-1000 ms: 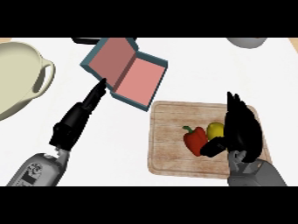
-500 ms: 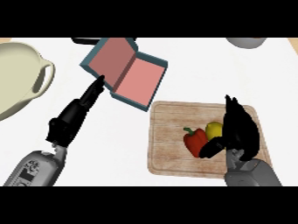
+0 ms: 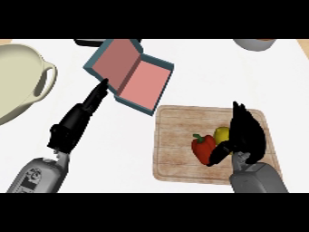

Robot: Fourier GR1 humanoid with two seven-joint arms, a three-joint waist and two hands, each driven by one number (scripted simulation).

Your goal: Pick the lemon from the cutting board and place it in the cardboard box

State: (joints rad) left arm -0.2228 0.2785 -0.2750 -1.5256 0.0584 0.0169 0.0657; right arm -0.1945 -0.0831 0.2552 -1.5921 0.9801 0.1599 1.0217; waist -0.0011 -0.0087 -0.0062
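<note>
The lemon [image 3: 222,134] is seen on the cutting board [image 3: 176,156], beside a red pepper [image 3: 203,147], with the right hand [image 3: 245,132] open beside it. Lifting and delivery to the open cardboard box [image 3: 131,77] remain undone. The left hand [image 3: 79,118] is extended flat, fingers straight, over the tabletop [image 3: 117,149].

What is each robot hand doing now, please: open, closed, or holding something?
Left robot hand: open, fingers straight, beside the box, holding nothing.
Right robot hand: open beside the lemon on the board.
</note>
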